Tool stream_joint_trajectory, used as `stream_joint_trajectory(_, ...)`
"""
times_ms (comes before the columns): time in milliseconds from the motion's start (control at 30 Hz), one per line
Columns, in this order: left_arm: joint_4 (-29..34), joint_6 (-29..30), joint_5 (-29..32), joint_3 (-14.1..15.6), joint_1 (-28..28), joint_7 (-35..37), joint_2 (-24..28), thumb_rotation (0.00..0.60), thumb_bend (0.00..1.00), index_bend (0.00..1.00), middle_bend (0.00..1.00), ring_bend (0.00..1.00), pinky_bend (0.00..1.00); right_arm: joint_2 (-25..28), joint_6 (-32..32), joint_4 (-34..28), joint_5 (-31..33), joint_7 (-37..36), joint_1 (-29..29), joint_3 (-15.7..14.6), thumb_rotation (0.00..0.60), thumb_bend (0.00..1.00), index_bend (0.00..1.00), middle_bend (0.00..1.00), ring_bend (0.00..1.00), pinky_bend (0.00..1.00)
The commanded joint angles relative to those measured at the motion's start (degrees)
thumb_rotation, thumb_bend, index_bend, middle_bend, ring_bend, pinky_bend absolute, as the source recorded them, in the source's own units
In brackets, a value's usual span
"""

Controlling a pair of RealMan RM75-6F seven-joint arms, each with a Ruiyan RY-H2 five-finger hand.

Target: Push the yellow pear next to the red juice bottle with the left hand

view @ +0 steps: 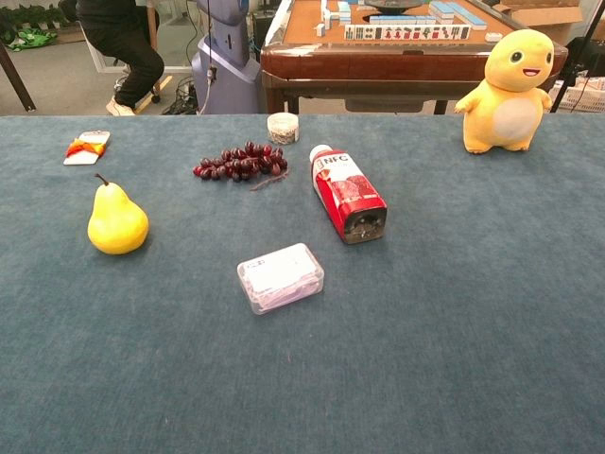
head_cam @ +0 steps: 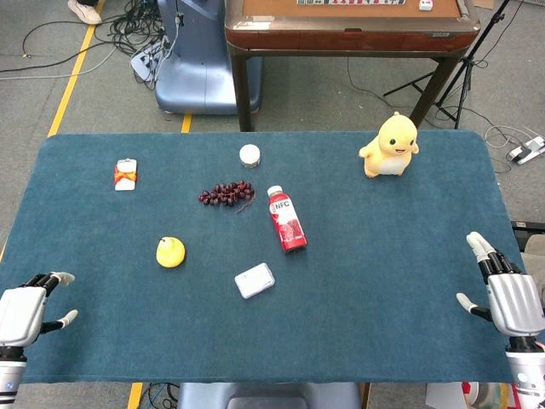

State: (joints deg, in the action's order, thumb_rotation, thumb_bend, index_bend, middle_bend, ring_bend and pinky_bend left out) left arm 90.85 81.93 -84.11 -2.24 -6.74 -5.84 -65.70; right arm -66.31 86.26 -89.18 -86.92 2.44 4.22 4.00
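The yellow pear (head_cam: 170, 252) (view: 117, 222) stands upright on the blue table cloth, left of centre. A red juice bottle (head_cam: 287, 219) (view: 348, 193) with a white cap lies on its side to the pear's right, well apart from it. My left hand (head_cam: 25, 312) hovers at the table's near left corner, fingers spread and empty, some way from the pear. At the near right edge, my right hand (head_cam: 507, 292) is likewise open with nothing in it. Neither hand shows in the chest view.
Between pear and bottle lie a bunch of dark grapes (head_cam: 227, 193) (view: 239, 161) and a clear plastic box (head_cam: 255, 280) (view: 280, 277). A small round jar (head_cam: 249, 155), a white packet (head_cam: 125, 175) and a yellow plush toy (head_cam: 390, 146) sit farther back.
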Motion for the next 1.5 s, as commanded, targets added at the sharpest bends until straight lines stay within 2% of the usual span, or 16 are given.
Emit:
stream_joint_trajectory(33,0.14,-0.18,0.09,0.1,-0.05,-0.11,0.25,0.6,0.02,0.38,0.42,0.38,0.56,-0.01,-0.66,0.22,0.13,0.02,0.46,0.03,0.6,0.07,0.07,0.13,0.18,0.45)
stream_joint_trajectory(200,0.68,0.37,-0.06,0.35,0.42,0.79,0.78,0.6,0.02,0.39,0.45,0.4,0.56,-0.29,-1.57,0.15,0.13,0.18,1.06,0.05,0.6,0.1,0.1,0.14,0.18,0.45)
stream_joint_trajectory(433,1.19,0.26,-1.13,0.68,0.18,2.14,0.72,0.6,0.02,0.4,0.45,0.4,0.57,0.63,-1.93,-0.73,0.71,0.12,1.15,0.22,0.6,0.12,0.18,0.15,0.18,0.45)
stream_joint_trajectory(633,1.79,-1.27,-2.44,1.61,-0.57,2.46,0.48,0.6,0.02,0.41,0.46,0.41,0.57,1.98,1.18,-2.58,-1.04,0.32,-0.2,-0.18,0.6,0.13,0.21,0.17,0.18,0.45)
stream_joint_trajectory(767,1.89,-1.73,-3.52,1.8,-1.25,2.32,-0.28,0.6,0.02,0.46,0.54,0.45,0.59,2.87,3.3,-3.58,-1.11,0.01,-1.21,0.16,0.6,0.13,0.24,0.18,0.18,0.45)
stream_joint_trajectory(900,2.61,-2.91,-4.0,1.66,-2.33,3.61,-0.24,0.6,0.02,0.48,0.54,0.46,0.62,3.34,4.48,-3.99,-1.13,-0.31,-1.84,0.37,0.6,0.13,0.27,0.2,0.18,0.45)
stream_joint_trajectory(1033,3.88,-4.62,-3.15,0.77,-3.83,1.83,-0.33,0.6,0.1,0.48,0.54,0.5,0.67,3.67,4.64,-4.09,-0.87,-0.59,-2.12,0.44,0.6,0.13,0.28,0.2,0.18,0.45)
stream_joint_trajectory(1233,6.93,-9.89,-0.22,0.05,-6.68,-0.76,-1.23,0.6,0.24,0.46,0.52,0.43,0.67,4.08,4.65,-4.23,-0.54,-0.9,-2.57,0.31,0.6,0.13,0.29,0.2,0.18,0.45)
stream_joint_trajectory(1300,7.45,-11.86,0.7,-0.21,-7.9,-1.82,-1.61,0.6,0.28,0.43,0.49,0.38,0.62,4.22,4.81,-4.36,-0.43,-1.06,-2.76,0.34,0.6,0.13,0.31,0.2,0.18,0.45)
stream_joint_trajectory(1400,7.73,-13.34,2.31,-0.79,-9.17,-5.09,-2.74,0.6,0.32,0.38,0.42,0.28,0.46,4.36,4.89,-4.44,-0.38,-1.3,-2.86,0.42,0.6,0.13,0.32,0.21,0.18,0.45)
stream_joint_trajectory(1500,8.22,-14.29,5.14,-1.88,-10.21,-8.45,-3.74,0.6,0.32,0.35,0.39,0.24,0.39,4.28,4.49,-4.26,-0.06,-1.63,-2.73,0.58,0.6,0.13,0.32,0.21,0.18,0.45)
